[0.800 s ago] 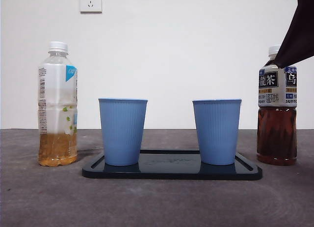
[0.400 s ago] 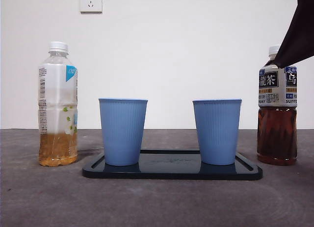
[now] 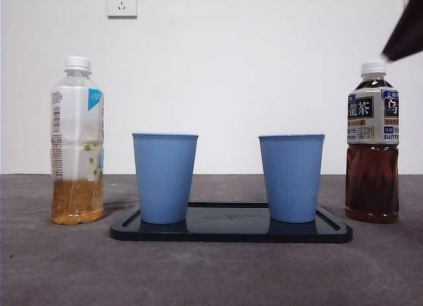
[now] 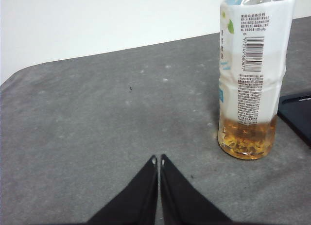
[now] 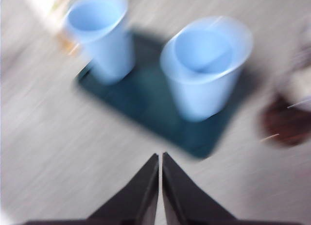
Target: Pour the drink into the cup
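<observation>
Two blue ribbed cups, one on the left (image 3: 165, 178) and one on the right (image 3: 291, 177), stand on a black tray (image 3: 231, 230). A dark tea bottle (image 3: 372, 144) with a white cap stands to the right of the tray. Left of the tray stands a clear bottle (image 3: 77, 141) with a little amber drink at its bottom. My right gripper (image 5: 160, 158) is shut and empty, high above the cups (image 5: 206, 64); its view is blurred by motion. Its dark tip (image 3: 404, 35) shows at the top right, above the tea bottle. My left gripper (image 4: 158, 161) is shut and empty, low over the table beside the clear bottle (image 4: 252, 74).
A grey table (image 3: 66, 266) runs to a white wall with a socket (image 3: 122, 2). The tray's corner (image 4: 297, 113) shows in the left wrist view, past the clear bottle.
The dark arm at the top right has risen and pulled away, uncovering the tea bottle's cap and neck. The bottles, cups and tray have not moved.
</observation>
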